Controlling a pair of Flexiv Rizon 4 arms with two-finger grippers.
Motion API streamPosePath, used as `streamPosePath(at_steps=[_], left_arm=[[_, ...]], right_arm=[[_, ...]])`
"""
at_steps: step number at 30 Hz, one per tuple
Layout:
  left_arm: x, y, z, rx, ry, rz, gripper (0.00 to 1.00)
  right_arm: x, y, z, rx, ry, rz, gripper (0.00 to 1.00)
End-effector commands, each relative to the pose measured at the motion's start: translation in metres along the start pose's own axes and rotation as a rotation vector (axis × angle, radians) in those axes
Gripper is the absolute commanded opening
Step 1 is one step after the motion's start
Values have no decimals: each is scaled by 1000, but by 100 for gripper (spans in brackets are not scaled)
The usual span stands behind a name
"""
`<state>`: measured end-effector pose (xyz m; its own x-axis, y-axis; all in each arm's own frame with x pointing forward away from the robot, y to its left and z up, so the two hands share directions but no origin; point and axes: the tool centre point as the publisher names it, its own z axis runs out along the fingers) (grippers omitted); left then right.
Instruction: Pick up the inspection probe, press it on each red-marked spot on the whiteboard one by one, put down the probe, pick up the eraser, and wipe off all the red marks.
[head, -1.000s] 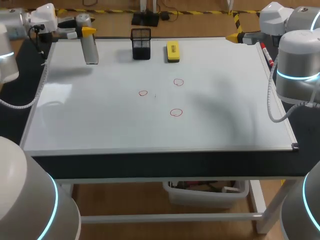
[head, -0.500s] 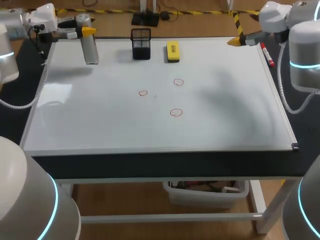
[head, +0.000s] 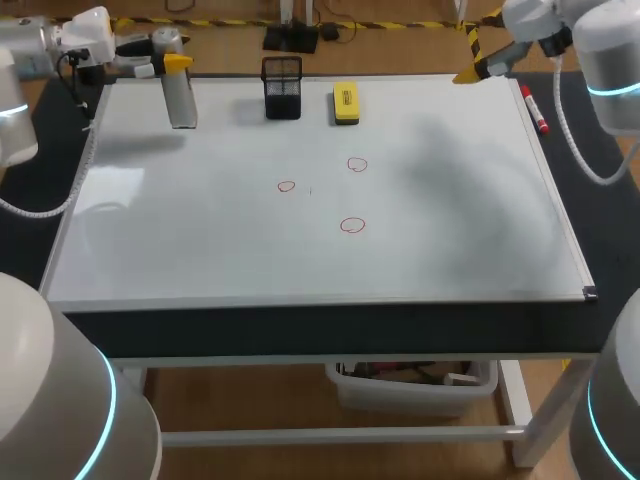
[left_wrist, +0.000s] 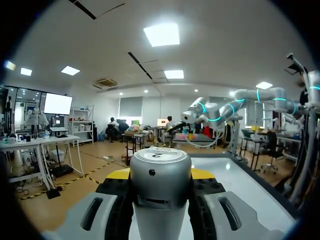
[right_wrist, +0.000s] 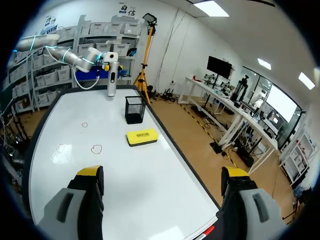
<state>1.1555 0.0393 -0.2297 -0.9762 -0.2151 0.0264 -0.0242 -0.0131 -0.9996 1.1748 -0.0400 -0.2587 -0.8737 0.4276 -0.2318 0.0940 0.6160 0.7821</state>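
In the upper left of the head view, the left gripper (head: 172, 64) is seen closed on the inspection probe (head: 180, 98), a silver cylinder held nearly upright over the far left corner of the whiteboard (head: 200, 250). Its lower end hangs clear above the board. In the left wrist view the probe is clamped between both fingers, one on each side, with the yellow tips showing just behind it.

In the upper middle of the head view, a black mesh holder (head: 282, 88) is stood by the board's far edge. The yellow eraser (head: 346, 103) is laid just to the right of it, not touching.

Three red marks (head: 287, 186) are drawn near the middle of the frame. A second mark (head: 357, 164) is placed higher and to the right, and a third mark (head: 352, 225) lower down.

Along the board's right edge a red marker (head: 533, 110) is laid.

In the upper right, the right gripper (head: 468, 75) is held over the far right corner. In the right wrist view its fingers (right_wrist: 90, 172) are spread wide with nothing between them — the eraser, holder and marks are seen well ahead of it.
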Motion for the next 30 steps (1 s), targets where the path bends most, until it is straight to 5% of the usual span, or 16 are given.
streamPosePath(at_steps=[1, 30], left_arm=[[3, -2, 1, -3, -7, 2, 0], [3, -2, 1, -3, -7, 2, 0]], right_arm=[[-14, 4, 21, 146, 207, -30, 100], [-28, -10, 86, 558, 506, -468, 100]])
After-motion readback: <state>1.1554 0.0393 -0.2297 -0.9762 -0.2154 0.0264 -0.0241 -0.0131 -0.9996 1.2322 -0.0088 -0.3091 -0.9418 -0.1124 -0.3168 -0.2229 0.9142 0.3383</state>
